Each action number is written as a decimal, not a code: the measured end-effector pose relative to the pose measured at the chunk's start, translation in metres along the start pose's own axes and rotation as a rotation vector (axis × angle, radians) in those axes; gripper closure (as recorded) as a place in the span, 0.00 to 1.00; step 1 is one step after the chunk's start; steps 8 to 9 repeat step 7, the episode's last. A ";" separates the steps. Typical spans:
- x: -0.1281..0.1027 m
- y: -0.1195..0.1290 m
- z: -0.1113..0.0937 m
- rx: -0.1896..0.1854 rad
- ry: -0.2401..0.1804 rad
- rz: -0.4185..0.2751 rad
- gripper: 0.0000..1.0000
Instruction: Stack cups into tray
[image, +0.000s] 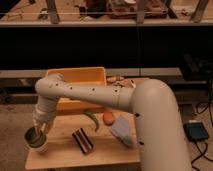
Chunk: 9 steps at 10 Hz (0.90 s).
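Observation:
A white ribbed cup (39, 145) stands at the table's front left corner, with a light-green cup (35, 137) nested inside it. The grey metal tumbler cannot be made out. My gripper (40, 128) slants down from the white arm, right at the rim of these cups. The yellow-orange tray (80, 76) stands at the back of the table, behind my arm, which hides part of it.
On the wooden table (100, 152) lie a green pepper (92, 120), an orange object (108, 117), a grey-blue cloth (123, 132) and a dark striped block (82, 140). Small items (115, 79) sit right of the tray. A blue device (197, 131) lies on the floor at right.

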 end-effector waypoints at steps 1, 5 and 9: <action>0.000 -0.001 0.000 0.008 0.002 -0.003 0.20; -0.001 -0.003 -0.004 0.045 0.011 -0.014 0.20; -0.001 0.001 -0.001 0.005 0.031 -0.011 0.20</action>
